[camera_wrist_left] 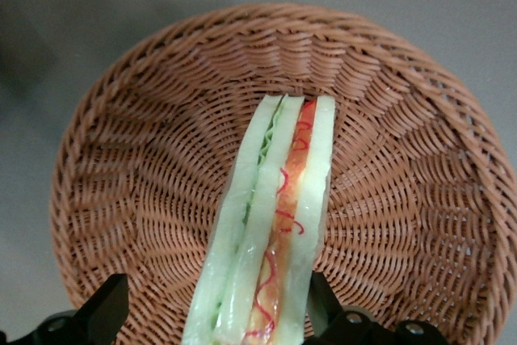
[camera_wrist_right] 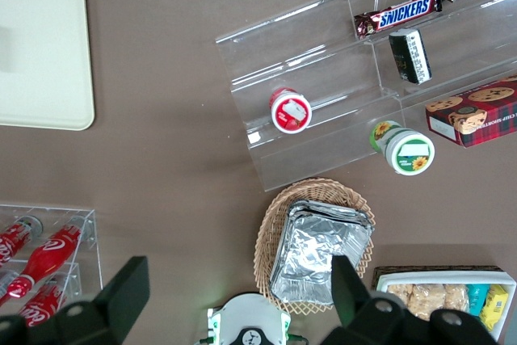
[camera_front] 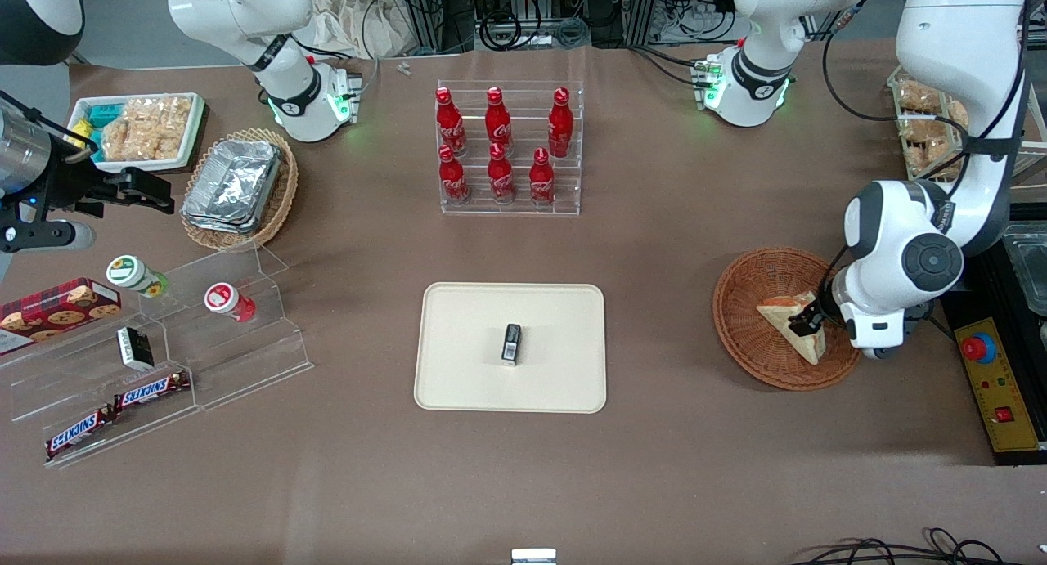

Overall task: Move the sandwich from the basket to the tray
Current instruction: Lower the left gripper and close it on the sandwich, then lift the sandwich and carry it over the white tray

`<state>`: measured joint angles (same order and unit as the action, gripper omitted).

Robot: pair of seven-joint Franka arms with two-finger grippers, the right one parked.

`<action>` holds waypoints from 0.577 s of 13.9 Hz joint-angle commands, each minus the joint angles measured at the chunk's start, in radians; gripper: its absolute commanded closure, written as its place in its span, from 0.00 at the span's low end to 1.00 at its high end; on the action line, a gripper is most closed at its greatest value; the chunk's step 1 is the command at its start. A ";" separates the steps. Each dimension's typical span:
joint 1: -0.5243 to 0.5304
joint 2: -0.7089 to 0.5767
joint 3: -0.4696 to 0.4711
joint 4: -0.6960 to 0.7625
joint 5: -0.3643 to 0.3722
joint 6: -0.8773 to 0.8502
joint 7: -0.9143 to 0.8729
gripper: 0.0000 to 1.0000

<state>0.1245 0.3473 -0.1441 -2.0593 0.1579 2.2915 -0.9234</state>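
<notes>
One pale triangular sandwich (camera_wrist_left: 271,224) stands on edge in the round reddish-brown wicker basket (camera_wrist_left: 129,159), straddled by the wide-open pincer (camera_wrist_left: 216,317), so an off-centre squeeze could crush or tip it short of the cream rectangular tray (camera_front: 466,320).

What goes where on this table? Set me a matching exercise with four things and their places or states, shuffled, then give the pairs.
Things:
1. sandwich
2. small black box
3. foil containers
4. pincer

Places or states:
A. in the tan basket
B. on the cream tray
C. lying in the reddish-brown basket
D. open, its fingers on either side of the sandwich

Pairs: 1-C, 2-B, 3-A, 4-D
</notes>
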 commanded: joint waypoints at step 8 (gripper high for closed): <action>-0.005 0.000 -0.009 0.045 0.028 0.017 -0.071 1.00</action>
<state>0.1225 0.3748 -0.1495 -2.0410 0.1587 2.3371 -0.9574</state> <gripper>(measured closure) 0.542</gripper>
